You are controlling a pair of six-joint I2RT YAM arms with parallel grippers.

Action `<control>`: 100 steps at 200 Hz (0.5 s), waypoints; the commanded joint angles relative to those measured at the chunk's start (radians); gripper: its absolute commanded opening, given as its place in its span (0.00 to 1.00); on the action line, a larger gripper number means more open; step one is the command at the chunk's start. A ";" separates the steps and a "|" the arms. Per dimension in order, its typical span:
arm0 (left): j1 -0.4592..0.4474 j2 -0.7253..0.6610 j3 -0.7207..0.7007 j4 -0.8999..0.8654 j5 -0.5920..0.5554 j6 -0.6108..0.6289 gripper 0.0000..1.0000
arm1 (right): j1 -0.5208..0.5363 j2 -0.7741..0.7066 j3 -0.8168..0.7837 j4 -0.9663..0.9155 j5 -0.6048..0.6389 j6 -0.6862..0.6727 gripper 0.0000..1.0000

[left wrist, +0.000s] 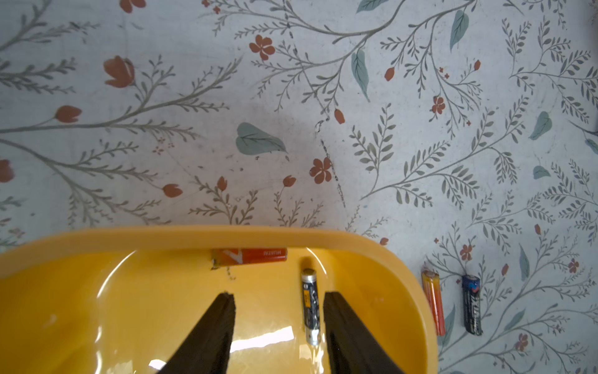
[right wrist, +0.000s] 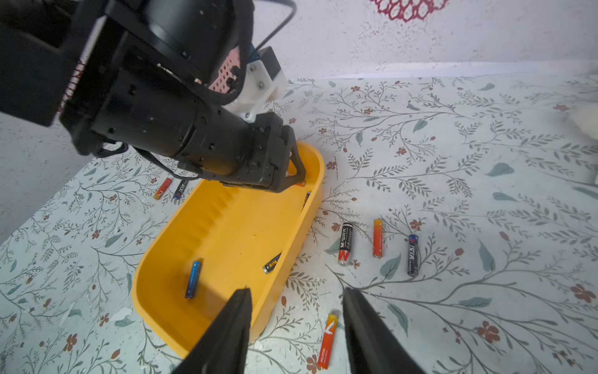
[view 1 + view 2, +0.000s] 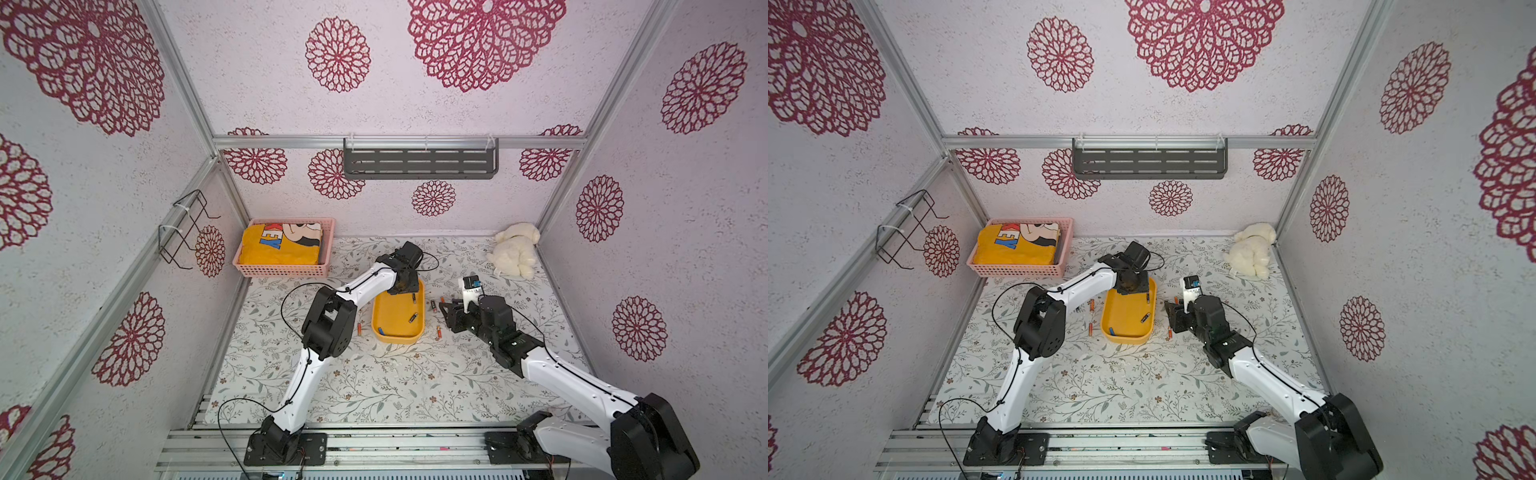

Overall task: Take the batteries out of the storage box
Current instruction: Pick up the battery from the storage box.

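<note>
a: left pincer?
b: released, jaws apart, down inside the storage box. black battery lies between the fingers, close to one.
a: right pincer?
b: released too, beside the box. orange battery on the counter near its tips.
a: box contents?
b: blue battery, a few others.

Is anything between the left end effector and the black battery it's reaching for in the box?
Nothing visible. The left end effector is open in the storage box, and the black battery lies between its jaws, close to one. The orange battery lies ahead against the wall.
</note>
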 commanded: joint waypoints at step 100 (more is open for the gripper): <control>-0.046 0.151 0.160 -0.178 -0.085 0.064 0.46 | 0.002 -0.007 0.004 0.039 0.059 -0.029 0.53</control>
